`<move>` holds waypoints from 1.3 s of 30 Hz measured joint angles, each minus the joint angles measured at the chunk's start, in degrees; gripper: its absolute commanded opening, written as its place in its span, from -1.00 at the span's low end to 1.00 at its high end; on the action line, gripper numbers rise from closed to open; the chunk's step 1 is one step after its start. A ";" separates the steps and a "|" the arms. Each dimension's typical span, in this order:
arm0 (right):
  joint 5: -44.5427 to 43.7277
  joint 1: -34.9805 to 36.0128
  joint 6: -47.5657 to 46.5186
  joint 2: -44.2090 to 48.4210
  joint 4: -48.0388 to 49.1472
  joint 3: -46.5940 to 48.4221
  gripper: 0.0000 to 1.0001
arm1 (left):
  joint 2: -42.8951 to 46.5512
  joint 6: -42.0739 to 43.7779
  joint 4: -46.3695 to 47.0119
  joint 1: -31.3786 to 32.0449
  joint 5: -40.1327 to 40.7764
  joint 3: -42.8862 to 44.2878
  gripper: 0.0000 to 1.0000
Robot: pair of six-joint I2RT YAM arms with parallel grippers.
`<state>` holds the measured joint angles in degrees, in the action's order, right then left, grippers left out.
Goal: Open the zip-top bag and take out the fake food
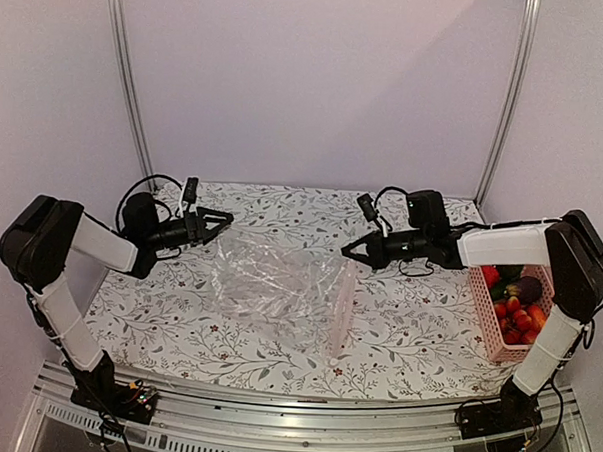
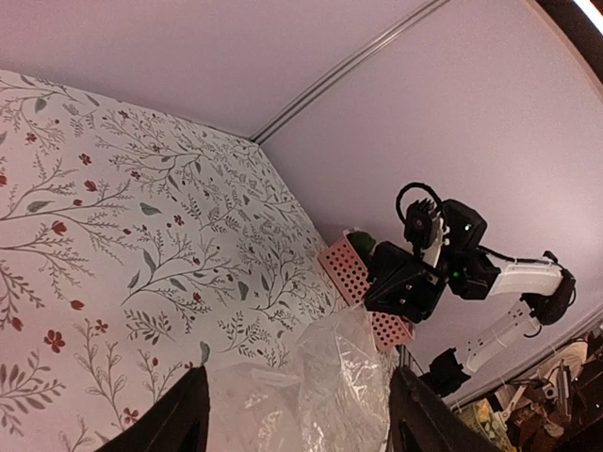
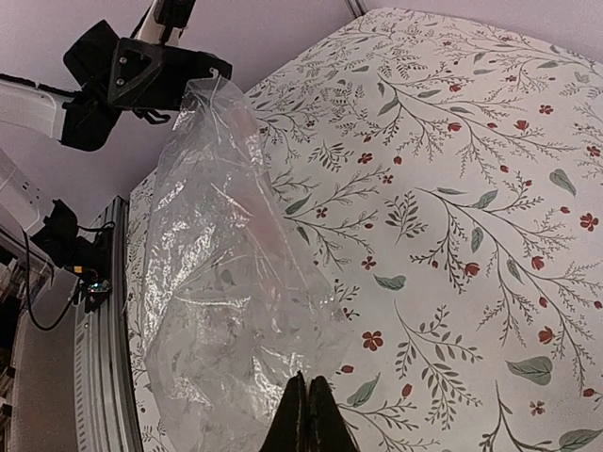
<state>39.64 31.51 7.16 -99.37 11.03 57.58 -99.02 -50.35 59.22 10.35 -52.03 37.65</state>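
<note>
L gripper (image 1: pixel 225 221): jaws wide, empty; zip-top bag (image 1: pixel 279 280) just ahead of tips. R gripper (image 1: pixel 346 250): jaws shut at bag edge, pinch unconfirmed. Fake food (image 1: pixel 518 304) in pink basket (image 1: pixel 480 329), behind R jaws. Risk: thin film slips out, or bag drags w/ one-sided pull.

counter (image 1: pixel 417 331): white with little flowers and leaves | middle: clear zip-top bag (image 1: pixel 279 285), all crinkly | right edge: pink basket (image 1: pixel 483 324) with fake food (image 1: pixel 518 314) inside
</note>
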 measured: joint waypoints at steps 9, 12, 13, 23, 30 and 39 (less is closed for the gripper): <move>-0.72 0.00 -1.77 2.14 0.46 -1.64 -1.00 | 1.05 6.12 -8.28 2.14 2.08 0.66 -1.00; -2.60 -0.07 -2.10 3.10 0.61 -2.64 -1.00 | 2.34 6.73 -10.51 1.27 4.96 0.63 -1.00; -3.50 -0.20 -2.12 3.34 0.63 -3.02 -1.00 | 2.75 6.75 -11.02 0.81 6.12 0.52 -1.00; -14.56 -2.27 -1.22 0.44 0.13 1.51 -0.47 | 1.57 6.67 -15.98 1.86 13.31 4.68 -0.18; -22.47 -4.92 0.28 -7.89 -3.61 13.57 0.43 | -0.15 6.34 -17.97 0.39 17.88 6.58 0.21; -18.36 -7.56 4.57 -2.19 -7.41 4.92 0.48 | 6.78 9.68 -22.62 0.04 19.30 -3.58 0.22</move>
<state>21.28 23.94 11.73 -101.56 3.62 62.50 -92.25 -40.66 36.60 10.39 -32.73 34.06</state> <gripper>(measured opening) 0.742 0.610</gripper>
